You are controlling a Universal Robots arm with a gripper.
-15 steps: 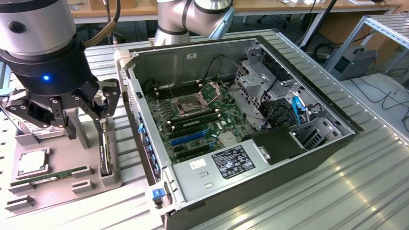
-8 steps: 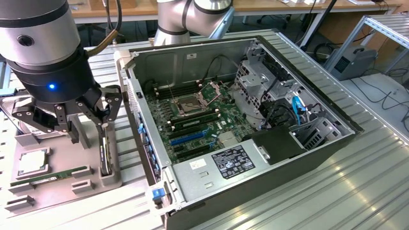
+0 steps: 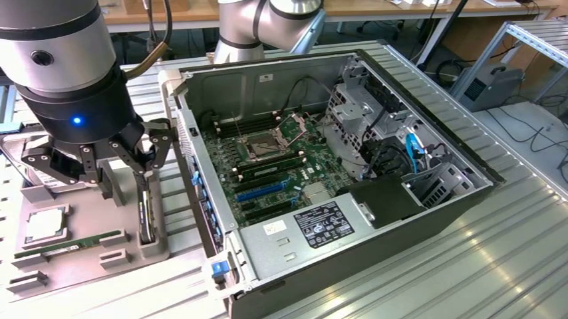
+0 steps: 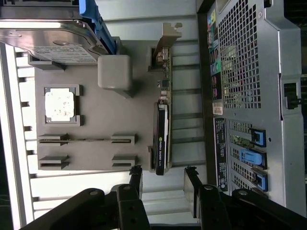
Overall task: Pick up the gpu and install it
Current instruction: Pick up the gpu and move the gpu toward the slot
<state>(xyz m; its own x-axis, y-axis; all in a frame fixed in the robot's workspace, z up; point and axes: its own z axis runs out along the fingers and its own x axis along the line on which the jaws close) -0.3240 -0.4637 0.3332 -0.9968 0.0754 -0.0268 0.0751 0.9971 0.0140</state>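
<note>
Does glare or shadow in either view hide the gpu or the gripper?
Exterior view: bright reflections streak the metal table; the gpu stands dim beneath the gripper but can be made out. Wrist view: the gpu is evenly lit on the grey tray, the processor chip washes out white, and the open gripper is a dark silhouette.

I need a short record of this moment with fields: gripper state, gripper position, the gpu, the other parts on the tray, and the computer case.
gripper state: gripper open, holding nothing
gripper position: over the gray tray, its fingers in line with the gpu, not touching it
gpu: standing on its edge in a tray slot, not yet picked up
other tray parts: hard drive, processor chip, memory stick
computer case: computer case open, on the exterior view's right of the tray, motherboard exposed
</note>
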